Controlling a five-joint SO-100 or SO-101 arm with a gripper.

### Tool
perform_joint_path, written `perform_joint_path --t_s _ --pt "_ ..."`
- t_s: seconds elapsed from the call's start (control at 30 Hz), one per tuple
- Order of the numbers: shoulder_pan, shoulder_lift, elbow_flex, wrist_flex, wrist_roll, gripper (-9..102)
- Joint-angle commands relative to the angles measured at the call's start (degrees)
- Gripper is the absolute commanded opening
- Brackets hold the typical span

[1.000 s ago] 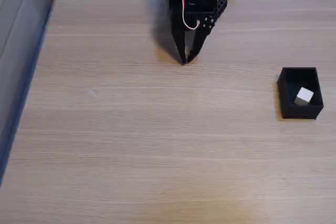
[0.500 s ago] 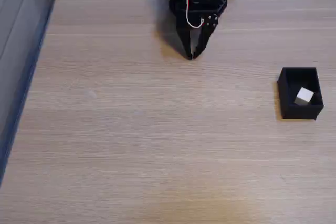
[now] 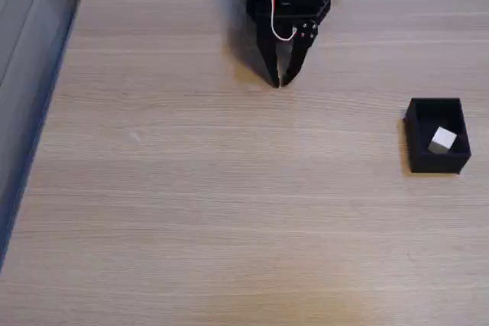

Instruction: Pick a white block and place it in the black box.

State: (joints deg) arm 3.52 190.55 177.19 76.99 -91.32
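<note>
White block (image 3: 442,140) lies inside the black box (image 3: 415,143), tilted, at the right side of the fixed view. Box stands on the wooden table (image 3: 191,204). My claw (image 3: 278,82) rests well apart near the far edge, tips together, holding nothing.

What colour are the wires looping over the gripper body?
White and red, looped on the black gripper; clearest in the fixed view.
</note>
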Motion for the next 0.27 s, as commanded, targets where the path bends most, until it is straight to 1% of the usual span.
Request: perform_joint_path --t_s 0.0,0.23 --pt "-0.26 0.35 0.79 0.18 -0.26 3" --pt "-0.26 0.35 0.79 0.18 -0.26 4"
